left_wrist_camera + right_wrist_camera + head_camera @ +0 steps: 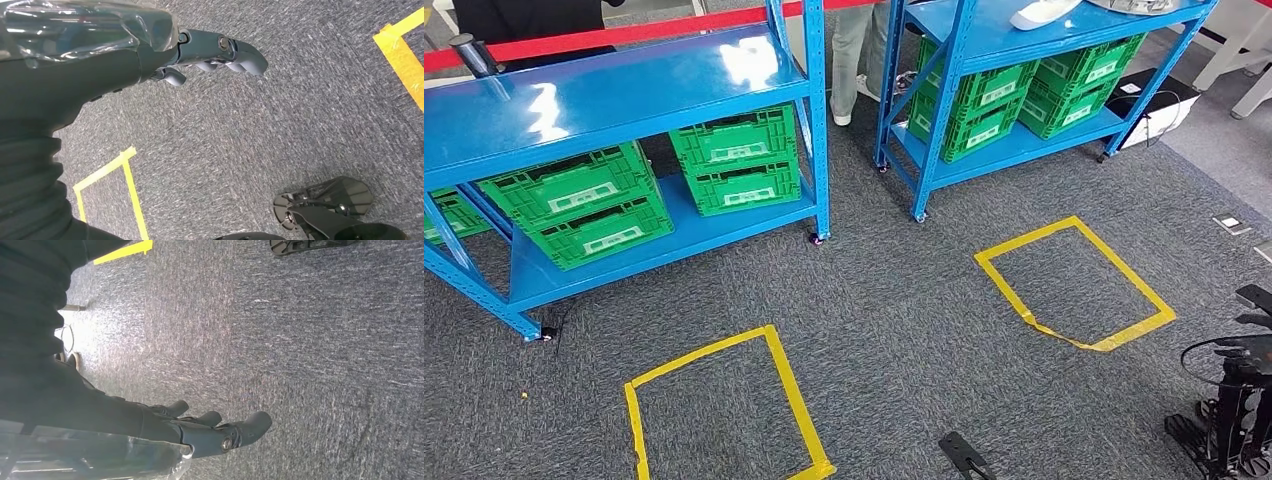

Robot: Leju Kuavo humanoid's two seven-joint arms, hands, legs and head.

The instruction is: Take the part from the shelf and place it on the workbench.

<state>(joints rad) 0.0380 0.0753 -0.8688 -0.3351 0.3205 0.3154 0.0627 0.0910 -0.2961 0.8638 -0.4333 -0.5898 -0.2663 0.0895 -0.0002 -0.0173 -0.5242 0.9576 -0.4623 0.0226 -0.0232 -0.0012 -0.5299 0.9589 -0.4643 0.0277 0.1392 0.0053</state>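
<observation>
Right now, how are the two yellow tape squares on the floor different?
The left tape square lies near the shelf with green crates; the right tape square lies near the other shelf. The left one's tape looks straight, while the right one's near edge is wrinkled. Both are yellow outlines on grey carpet.

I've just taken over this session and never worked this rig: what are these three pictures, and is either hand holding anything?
The wide picture is the robot's head camera, looking down at grey carpet with two yellow tape squares. Ahead stand two blue shelves holding green crates; a white part lies on the farther shelf's top. The other two pictures come from cameras at the wrists of hanging arms. The left hand and the right hand both hold nothing, fingers apart, above the carpet.
</observation>
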